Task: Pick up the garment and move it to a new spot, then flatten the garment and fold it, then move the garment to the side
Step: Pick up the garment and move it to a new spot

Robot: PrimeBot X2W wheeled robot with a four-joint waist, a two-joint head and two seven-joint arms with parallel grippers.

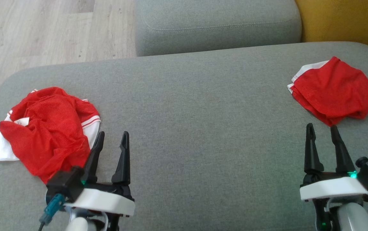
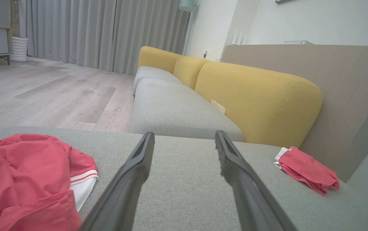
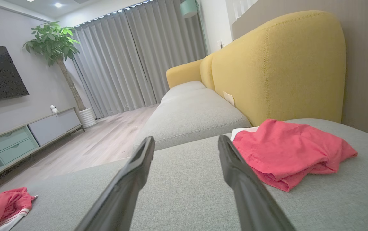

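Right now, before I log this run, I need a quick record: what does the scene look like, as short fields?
surface: grey sofa cushion
left side: crumpled garment, red and white, in a heap
right side: folded garment, red with white trim
left hand: open, empty, beside the crumpled garment
right hand: open, empty, just short of the folded garment

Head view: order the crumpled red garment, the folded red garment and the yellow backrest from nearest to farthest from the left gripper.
1. Crumpled red garment, at the left gripper's left.
2. Folded red garment, far right.
3. Yellow backrest, beyond it, top right.
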